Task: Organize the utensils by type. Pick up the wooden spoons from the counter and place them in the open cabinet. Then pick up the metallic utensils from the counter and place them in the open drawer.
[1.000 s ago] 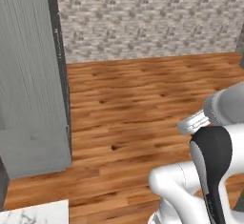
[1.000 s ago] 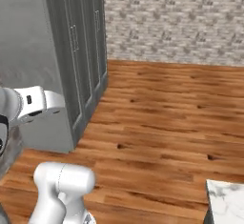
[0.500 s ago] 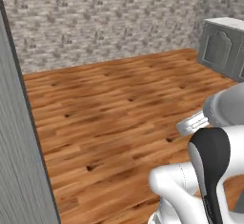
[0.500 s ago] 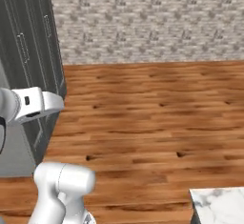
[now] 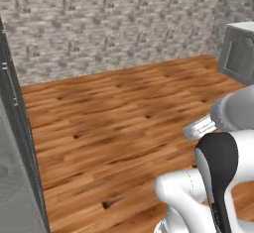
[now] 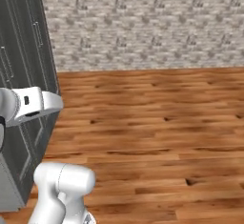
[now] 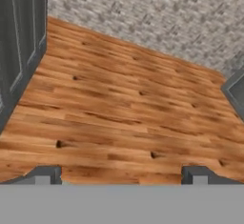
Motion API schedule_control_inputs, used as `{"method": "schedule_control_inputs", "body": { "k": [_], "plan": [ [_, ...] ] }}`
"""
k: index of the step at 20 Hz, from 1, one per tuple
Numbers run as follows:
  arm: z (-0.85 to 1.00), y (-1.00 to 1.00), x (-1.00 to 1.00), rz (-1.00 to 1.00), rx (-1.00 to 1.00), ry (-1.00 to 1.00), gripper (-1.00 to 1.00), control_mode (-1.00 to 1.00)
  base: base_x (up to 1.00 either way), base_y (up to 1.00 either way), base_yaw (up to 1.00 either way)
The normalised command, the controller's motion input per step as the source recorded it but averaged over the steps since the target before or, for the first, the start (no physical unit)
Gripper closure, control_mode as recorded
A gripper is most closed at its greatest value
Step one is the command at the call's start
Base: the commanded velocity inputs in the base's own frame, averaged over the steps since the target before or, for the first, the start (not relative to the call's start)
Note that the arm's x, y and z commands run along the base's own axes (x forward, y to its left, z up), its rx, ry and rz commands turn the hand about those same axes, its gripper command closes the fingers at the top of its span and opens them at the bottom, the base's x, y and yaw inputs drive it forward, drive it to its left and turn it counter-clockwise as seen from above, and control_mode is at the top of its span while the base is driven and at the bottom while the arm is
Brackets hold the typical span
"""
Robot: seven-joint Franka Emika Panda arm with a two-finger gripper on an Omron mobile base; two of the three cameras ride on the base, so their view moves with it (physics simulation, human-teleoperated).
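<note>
The tool (image 7: 122,174), its tips spread wide apart and empty, faces bare wood floor (image 7: 119,108) before the stone wall (image 7: 157,18); spoons and counter lie somewhere out of sight.

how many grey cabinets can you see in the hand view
2: a tall grey cabinet along the left edge, and the corner of another grey cabinet at the right edge. More may lie outside the frame.

A cabinet (image 5: 239,53) stands at the far right on the wood floor (image 5: 124,113). It has a pale top over a grey panelled door.
</note>
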Motion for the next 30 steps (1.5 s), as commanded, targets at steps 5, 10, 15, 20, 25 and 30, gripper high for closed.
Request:
{"method": "schedule_control_inputs", "body": {
  "k": [5,10,15,20,25,30],
  "plan": [
    [0.00,0.00,0.00,0.00,0.00,0.00,-1.00,1.00,1.00,-0.07,-0.01],
    [0.00,0.00,0.00,0.00,0.00,0.00,-1.00,1.00,0.56,0.00,-0.68],
    [0.00,0.00,0.00,0.00,0.00,0.00,-1.00,1.00,0.52,0.01,-0.74],
    [0.00,0.00,0.00,0.00,0.00,0.00,-1.00,1.00,0.58,0.09,-0.71],
    [0.00,0.00,0.00,0.00,0.00,0.00,-1.00,1.00,0.65,0.18,-0.67],
    [0.00,0.00,0.00,0.00,0.00,0.00,-1.00,1.00,0.83,0.21,-0.48]
  ]
}}
